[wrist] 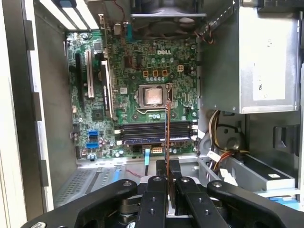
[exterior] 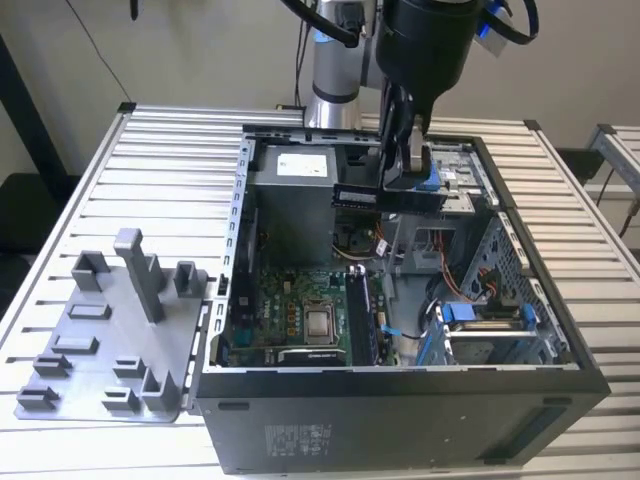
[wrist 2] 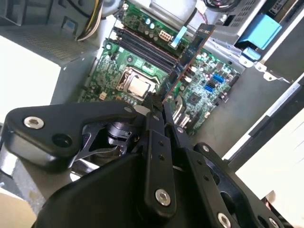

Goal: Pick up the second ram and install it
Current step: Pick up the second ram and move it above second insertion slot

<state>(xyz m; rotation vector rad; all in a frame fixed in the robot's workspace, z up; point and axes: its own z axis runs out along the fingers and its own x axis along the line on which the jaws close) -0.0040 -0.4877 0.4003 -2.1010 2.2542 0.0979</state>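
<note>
**Exterior view: the second ram (exterior: pixel 385 197) hangs in the gripper (exterior: pixel 408 178) over the open computer case (exterior: pixel 400 420)**

The second ram is a long, thin, dark stick. It is up in the air and lies level, high above the inside of the case. It sits in no slot, and only the gripper touches it. The two black fingers are squeezed tight on its flat sides. More of the stick pokes out toward the exterior view's left than toward the right.

In the first wrist view the second ram (wrist: pixel 167 123) is seen edge-on, so it looks like one thin line. It comes out from between the fingers (wrist: pixel 161 168). It crosses in front of the memory slots (wrist: pixel 154 133) and ends by the square silver processor chip (wrist: pixel 153 96).

In the second wrist view the stick (wrist 2: pixel 187 54) shows its flat side. It runs away from the gripper (wrist 2: pixel 156 107) with the green board (wrist 2: pixel 209 90) far below it.

Down in the case, the green board (exterior: pixel 280 310) lies flat on the bottom. The processor chip (exterior: pixel 320 322) sits in its middle, and the memory slots (exterior: pixel 362 315) are just beside the chip — on the exterior view's right of it.

A grey tray (exterior: pixel 75 375) with upright posts lies on the table (exterior: pixel 160 150). It is just beside the case, on the exterior view's left, and well apart from the ram.
</note>
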